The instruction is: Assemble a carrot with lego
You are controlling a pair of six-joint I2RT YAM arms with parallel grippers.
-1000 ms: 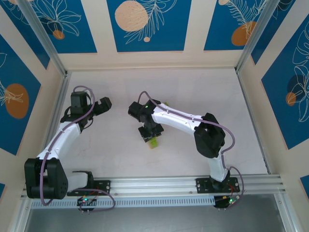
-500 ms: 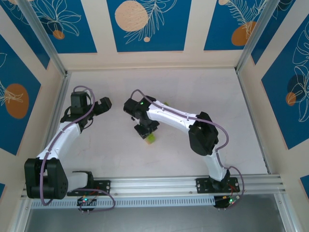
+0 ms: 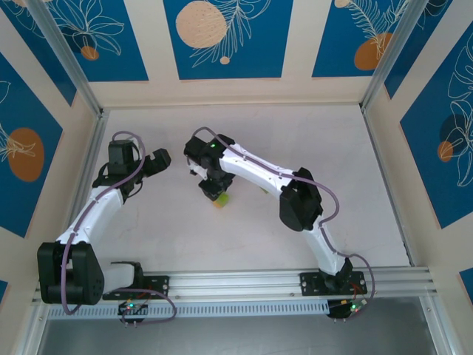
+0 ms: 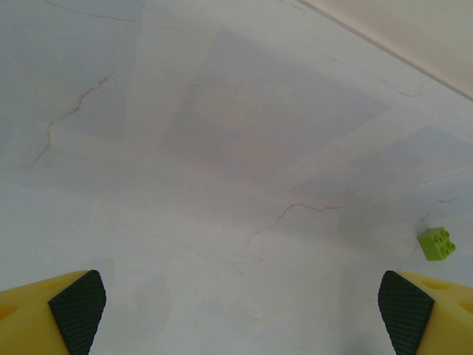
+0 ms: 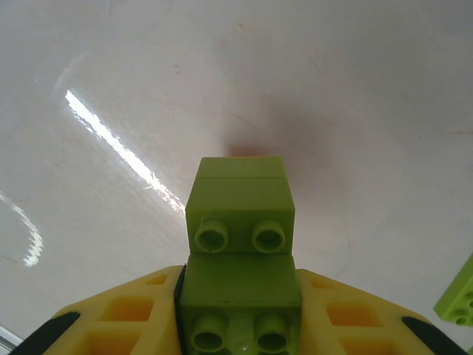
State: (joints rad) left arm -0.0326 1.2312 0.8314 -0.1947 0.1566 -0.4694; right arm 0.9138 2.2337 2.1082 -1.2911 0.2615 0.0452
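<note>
My right gripper (image 5: 241, 310) is shut on the carrot (image 5: 240, 214), a stack of lime-green lego bricks with studs facing the camera. A thin edge of an orange brick (image 5: 251, 154) shows at its far tip, close to the white table. From above, the right gripper (image 3: 213, 185) points down left of centre, with the carrot (image 3: 219, 199) below it. My left gripper (image 4: 242, 310) is open with nothing between its black pads (image 4: 77, 307); from above, the left gripper (image 3: 160, 158) hangs to the left of the carrot. One loose lime brick (image 4: 436, 243) lies on the table.
Another loose lime-green brick (image 5: 458, 294) lies at the right edge of the right wrist view. The white table (image 3: 295, 133) is fenced by walls and aluminium rails (image 3: 81, 89) on the left and right. Both arm bases sit on the near rail (image 3: 244, 281).
The right arm has swung left and slightly away from its base, carrying the brick stack from the table's centre toward the left gripper. The left arm has stayed still.
</note>
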